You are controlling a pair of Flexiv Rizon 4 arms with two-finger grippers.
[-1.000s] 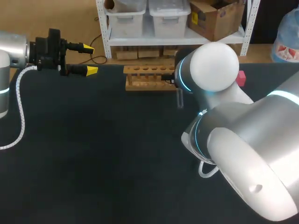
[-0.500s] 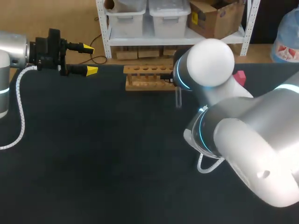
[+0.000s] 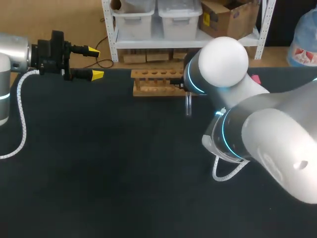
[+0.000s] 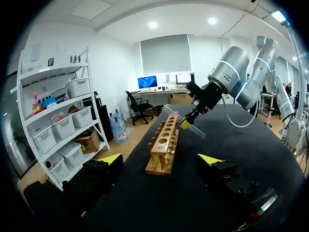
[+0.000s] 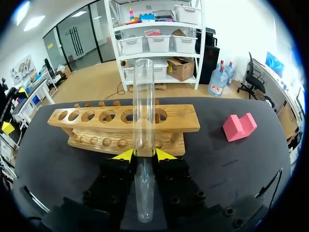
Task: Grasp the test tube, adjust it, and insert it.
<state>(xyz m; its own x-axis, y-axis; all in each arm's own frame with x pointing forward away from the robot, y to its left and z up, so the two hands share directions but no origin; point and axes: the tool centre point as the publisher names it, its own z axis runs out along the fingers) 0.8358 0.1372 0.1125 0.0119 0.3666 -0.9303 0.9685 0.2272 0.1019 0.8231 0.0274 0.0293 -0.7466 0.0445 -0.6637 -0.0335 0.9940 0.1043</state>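
Since a second ago the right arm's big elbow link has swung outward and up in the head view, while the test tube (image 5: 144, 106) has barely shifted from its spot just in front of the wooden rack (image 5: 120, 121), at the end nearest that arm. The right end effector (image 5: 144, 154) is clamped on the tube, one yellow tip on each side of the glass at about mid-length. From the left wrist view the tube is tilted, not upright, and it is not yet over any hole. The left end effector (image 3: 94, 63) hangs wide apart, holding nothing, well off the rack's other end. I judge the main risk to be lowering before the tube is upright and lined up: its end could catch the rack's top rail, slip between the fingers, or shove the rack along the surface (image 3: 99, 163).
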